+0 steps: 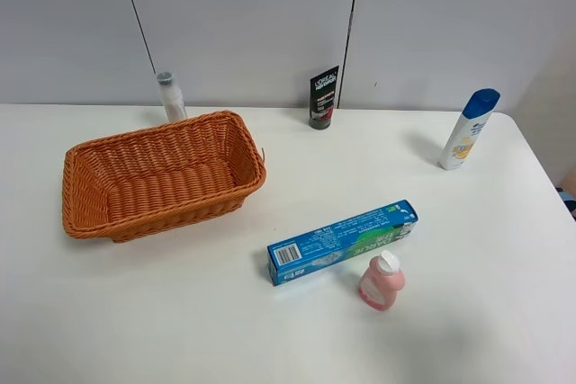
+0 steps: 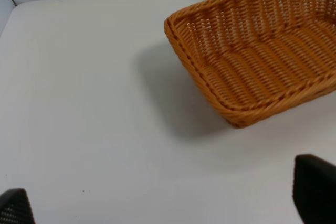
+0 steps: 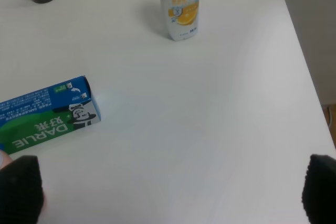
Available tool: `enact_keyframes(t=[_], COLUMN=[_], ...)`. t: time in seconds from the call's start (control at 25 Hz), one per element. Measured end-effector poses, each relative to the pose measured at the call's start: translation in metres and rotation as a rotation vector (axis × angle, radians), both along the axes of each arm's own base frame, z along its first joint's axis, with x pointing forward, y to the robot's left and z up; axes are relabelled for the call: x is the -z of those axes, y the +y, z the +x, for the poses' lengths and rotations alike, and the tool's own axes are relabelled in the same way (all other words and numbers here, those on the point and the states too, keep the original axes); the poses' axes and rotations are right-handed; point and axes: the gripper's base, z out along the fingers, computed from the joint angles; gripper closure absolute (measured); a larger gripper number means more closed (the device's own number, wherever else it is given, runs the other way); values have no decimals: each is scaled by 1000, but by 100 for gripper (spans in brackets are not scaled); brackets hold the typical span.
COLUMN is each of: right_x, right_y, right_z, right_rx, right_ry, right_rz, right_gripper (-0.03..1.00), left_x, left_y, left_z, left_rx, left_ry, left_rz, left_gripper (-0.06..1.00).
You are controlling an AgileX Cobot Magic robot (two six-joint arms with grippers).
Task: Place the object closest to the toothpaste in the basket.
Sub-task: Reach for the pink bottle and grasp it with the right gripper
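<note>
- Item: pink bottle (image 1: 382, 281), small, white cap. It appears to stand upright on the table (image 1: 135, 312), just beside the toothpaste box (image 1: 342, 242), on the near side of the box's right half. Whether the two touch, you cannot tell. It is the nearest thing to the toothpaste, so it is your target.
- Handling, by judgement: light plastic with a smooth, probably slippery skin. The walls may give under a hard squeeze, and the narrow foot makes it easy to tip.
- Hold: take it across the body, below the shoulder of the cap, not on the cap itself. Come in from the side away from the box so a finger does not catch the carton.
- Right gripper (image 3: 168, 192): jaws spread wide, empty, touching nothing. The dark fingertips (image 3: 18, 187) sit at the edges of its wrist view, over bare table near the box's end. It is the closer arm to the bottle.
- Left gripper (image 2: 165, 203): likewise spread wide and empty, over bare table beside the basket (image 2: 199, 72).
- Destination: the basket, wicker and empty, sits on the left of the table, well apart from the bottle.
- Not wanted: shampoo bottle (image 1: 468, 129) and black tube (image 1: 324, 96), both farther from the toothpaste.
</note>
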Motion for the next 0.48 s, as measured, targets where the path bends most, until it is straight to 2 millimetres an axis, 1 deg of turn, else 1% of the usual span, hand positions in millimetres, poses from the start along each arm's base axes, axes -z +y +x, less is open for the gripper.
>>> enact_keyframes(t=[0.48], right_x=[0], right_y=[0], right_z=[0], right_rx=[0], right_ry=[0], right_rz=[0], right_gripper=[-3], left_x=[0], left_y=[0], left_z=[0], left_rx=[0], left_ry=[0], left_rz=[1], left_gripper=[-5])
